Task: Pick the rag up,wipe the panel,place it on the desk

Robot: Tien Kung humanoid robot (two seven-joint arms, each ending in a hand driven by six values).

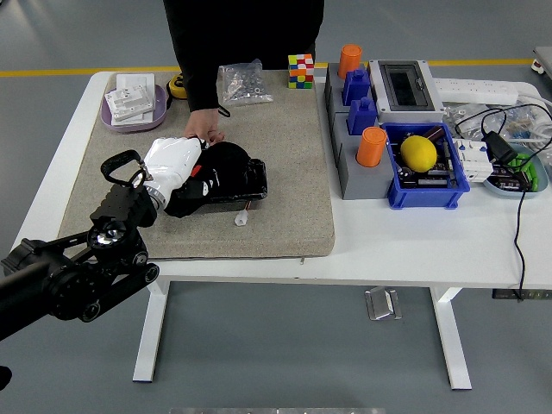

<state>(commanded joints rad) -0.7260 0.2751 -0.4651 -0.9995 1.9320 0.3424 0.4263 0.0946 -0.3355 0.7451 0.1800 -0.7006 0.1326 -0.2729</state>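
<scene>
The black rag (226,164) lies bunched on the flat black panel (246,183), which rests level on the grey mat near its left-centre, the rag apparently covering most of the panel's left part.

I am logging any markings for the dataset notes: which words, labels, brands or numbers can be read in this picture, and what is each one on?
None can be read.
White cards in the purple tray: faint print, too small.
Grey breaker box: dark window, no legible label.
Bag of hardware: no readable label.
Power strip: markings too small.
Rubik's cube: only coloured squares.
Yellow line on the floor: no text.
</scene>
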